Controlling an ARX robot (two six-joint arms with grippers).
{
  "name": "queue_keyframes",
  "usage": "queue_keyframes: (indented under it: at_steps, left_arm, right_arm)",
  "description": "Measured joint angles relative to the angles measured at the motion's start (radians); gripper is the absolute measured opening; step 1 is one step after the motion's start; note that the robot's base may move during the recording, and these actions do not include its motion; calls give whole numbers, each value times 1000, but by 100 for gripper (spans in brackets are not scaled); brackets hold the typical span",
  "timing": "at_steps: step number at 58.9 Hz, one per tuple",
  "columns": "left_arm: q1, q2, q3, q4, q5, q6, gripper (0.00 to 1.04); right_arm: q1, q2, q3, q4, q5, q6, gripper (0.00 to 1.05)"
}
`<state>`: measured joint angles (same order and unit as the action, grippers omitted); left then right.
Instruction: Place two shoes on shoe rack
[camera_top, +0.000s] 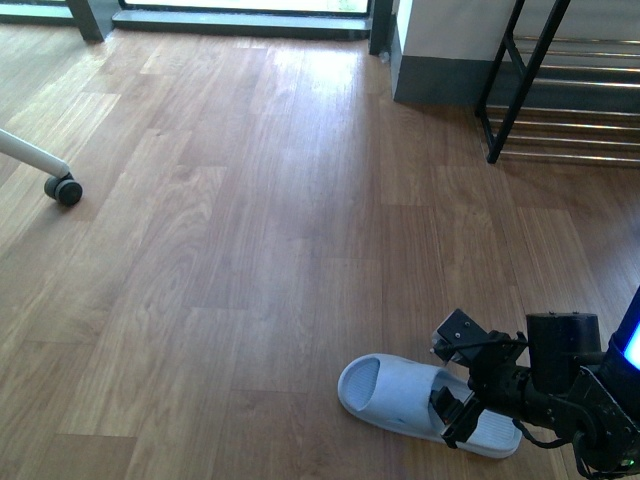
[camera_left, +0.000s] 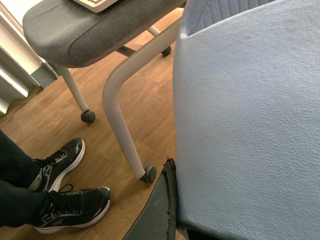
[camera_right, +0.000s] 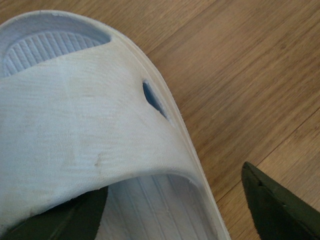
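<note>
One pale blue slide (camera_top: 400, 395) lies on the wooden floor at the lower right of the front view. My right gripper (camera_top: 455, 405) is open over its side edge. In the right wrist view one finger (camera_right: 65, 217) sits inside the slide (camera_right: 85, 135) under its strap, the other finger (camera_right: 280, 210) outside above the floor. A second pale blue slide (camera_left: 250, 125) fills the left wrist view, pressed against a dark finger (camera_left: 157, 210) of my left gripper, which is shut on it. The left arm is out of the front view. The shoe rack (camera_top: 570, 100) stands at the far right.
A white chair leg with a caster (camera_top: 65, 190) stands at the left; a grey wall base (camera_top: 430, 80) sits beside the rack. The left wrist view shows a grey chair (camera_left: 100, 30), its caster (camera_left: 148, 173) and a person's black sneakers (camera_left: 70, 207).
</note>
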<state>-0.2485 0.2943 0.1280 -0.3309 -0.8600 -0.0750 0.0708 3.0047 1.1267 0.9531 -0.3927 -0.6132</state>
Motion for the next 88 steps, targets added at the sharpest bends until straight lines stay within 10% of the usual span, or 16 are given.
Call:
queue_keyframes:
  at_steps: [32, 50, 70, 88]
  left_arm:
    - [0, 0, 0, 0, 0, 0, 2]
    - [0, 0, 0, 0, 0, 0, 2]
    - [0, 0, 0, 0, 0, 0, 2]
    - [0, 0, 0, 0, 0, 0, 2]
  right_arm:
    - [19, 13, 41, 8, 4, 126, 1]
    - [-27, -99, -87, 98, 128, 198, 1]
    - [-107, -968, -629, 116, 220, 28, 1]
    - [-64, -1984, -978, -347, 285, -82, 1]
